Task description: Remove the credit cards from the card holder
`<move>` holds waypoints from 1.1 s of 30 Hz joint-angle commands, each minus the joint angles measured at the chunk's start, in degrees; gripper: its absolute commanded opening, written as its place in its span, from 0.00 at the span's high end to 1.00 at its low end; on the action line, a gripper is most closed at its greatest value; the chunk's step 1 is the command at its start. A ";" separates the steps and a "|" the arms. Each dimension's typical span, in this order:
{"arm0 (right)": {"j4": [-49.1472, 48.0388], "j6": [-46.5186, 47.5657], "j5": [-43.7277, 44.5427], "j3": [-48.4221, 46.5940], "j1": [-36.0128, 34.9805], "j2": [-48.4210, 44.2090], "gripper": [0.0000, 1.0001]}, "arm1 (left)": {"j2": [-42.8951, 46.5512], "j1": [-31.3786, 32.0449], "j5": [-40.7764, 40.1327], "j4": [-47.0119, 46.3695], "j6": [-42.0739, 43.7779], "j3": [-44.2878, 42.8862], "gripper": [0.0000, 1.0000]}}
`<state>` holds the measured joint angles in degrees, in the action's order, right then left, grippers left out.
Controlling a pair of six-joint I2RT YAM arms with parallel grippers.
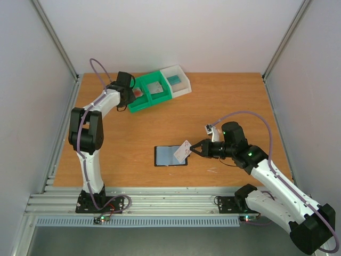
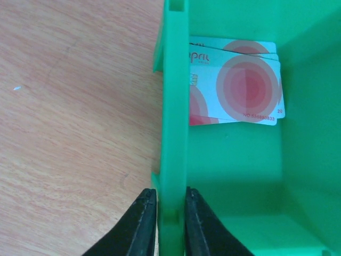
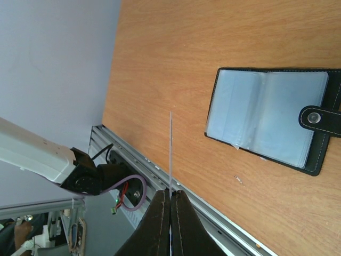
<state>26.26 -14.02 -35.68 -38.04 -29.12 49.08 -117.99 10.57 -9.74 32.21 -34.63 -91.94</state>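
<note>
The card holder (image 1: 170, 156) lies open on the table, black edged with grey-blue pockets; it also shows in the right wrist view (image 3: 272, 120). My right gripper (image 1: 196, 148) is shut on a whitish credit card (image 1: 183, 151), held above the holder's right side; the right wrist view shows that card edge-on (image 3: 170, 152) between my fingers. My left gripper (image 1: 129, 96) is shut on the left wall (image 2: 173, 133) of the green bin (image 1: 151, 92). Several credit cards (image 2: 240, 80) with red circles lie stacked inside that bin.
A white bin (image 1: 177, 80) holding something teal adjoins the green bin on the right. A metal rail (image 1: 160, 202) runs along the table's near edge. White walls close in the left, right and back.
</note>
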 commanded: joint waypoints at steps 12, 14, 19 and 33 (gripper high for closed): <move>-0.41 0.16 1.72 -0.85 0.30 0.18 0.99 | 9.06 -0.20 6.19 -2.86 -4.49 11.13 0.99; -0.31 0.10 2.13 -0.79 0.30 0.15 0.99 | 10.68 0.08 7.17 -3.81 -5.41 14.02 1.00; -0.48 -0.31 3.43 -0.78 0.30 0.50 0.99 | 14.90 0.91 8.80 -4.72 -7.45 20.45 0.96; -11.21 -4.58 7.88 -4.95 0.30 10.99 0.99 | 25.74 3.82 11.77 -5.78 -9.29 29.90 0.79</move>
<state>21.23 -16.93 -30.50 -39.16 -29.12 56.75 -95.59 14.04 -0.71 27.79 -42.39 -63.31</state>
